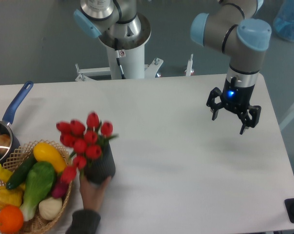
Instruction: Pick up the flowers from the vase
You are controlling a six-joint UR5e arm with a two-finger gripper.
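Observation:
The flowers (pixel 83 140), a bunch of small red tulip buds with green leaves, stand in the vase (pixel 101 166), a short dark ribbed cylinder at the lower left of the table. A human hand (pixel 94 189) grips the vase from below. My gripper (pixel 230 118) hangs open over the right side of the table, far to the right of the vase, with nothing between its fingers.
A wicker basket (pixel 40 222) of produce sits just left of the vase, touching the flowers' side. A blue-handled saucepan (pixel 13 109) lies at the far left edge. The robot's white base (pixel 125 53) stands behind the table. A person's sleeve (pixel 83 223) reaches in from the front edge.

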